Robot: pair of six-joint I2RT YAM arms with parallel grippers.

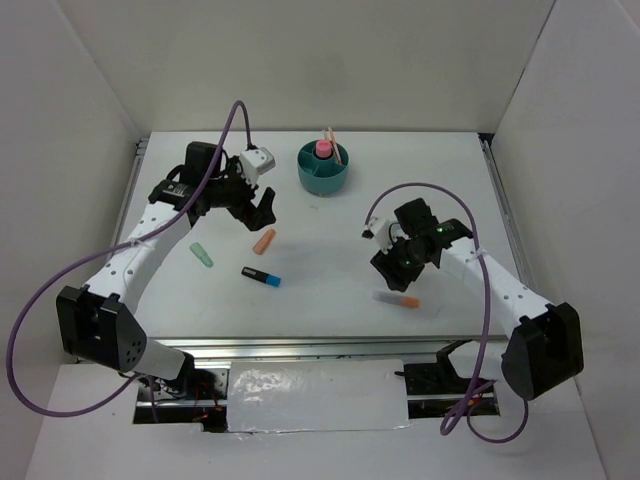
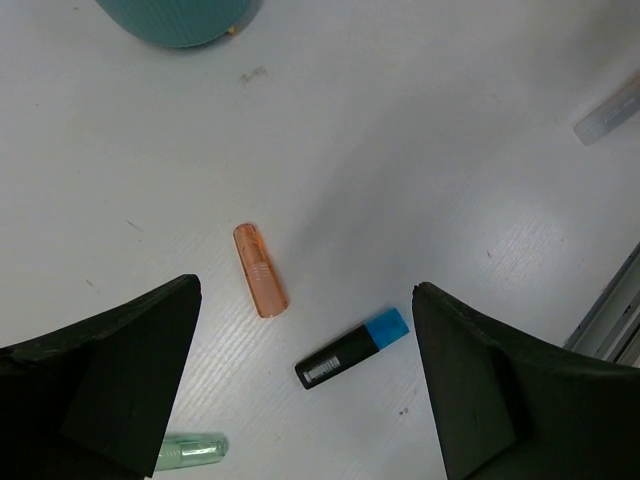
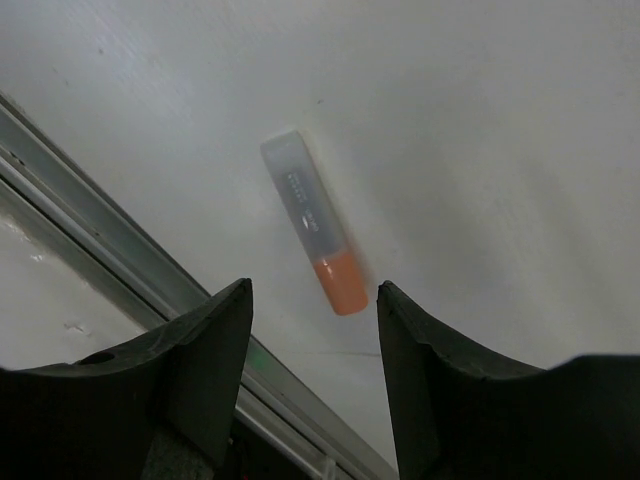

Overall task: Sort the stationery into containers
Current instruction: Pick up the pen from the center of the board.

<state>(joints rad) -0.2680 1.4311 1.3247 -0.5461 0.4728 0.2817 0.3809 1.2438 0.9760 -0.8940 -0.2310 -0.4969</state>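
Mint green stub (image 1: 201,254) far left on white worktop (image 1: 330,225). Left hand (image 1: 258,210) wide open, empty, above orange stub (image 1: 264,240). Black marker with blue cap (image 1: 261,276) near it, closer to front. Teal cup (image 1: 322,186) at back middle, pink pens (image 1: 324,148) standing inside. Grey marker with orange end (image 3: 315,225) flat on worktop, right side. Right hand (image 3: 313,288) half open over it, holding nothing.

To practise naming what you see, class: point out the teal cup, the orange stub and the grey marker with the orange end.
Teal cup (image 1: 322,186), top view, on its outer wall.
Orange stub (image 2: 260,270), left wrist view, mid-body.
Grey marker (image 3: 312,228), right wrist view, on its grey barrel.
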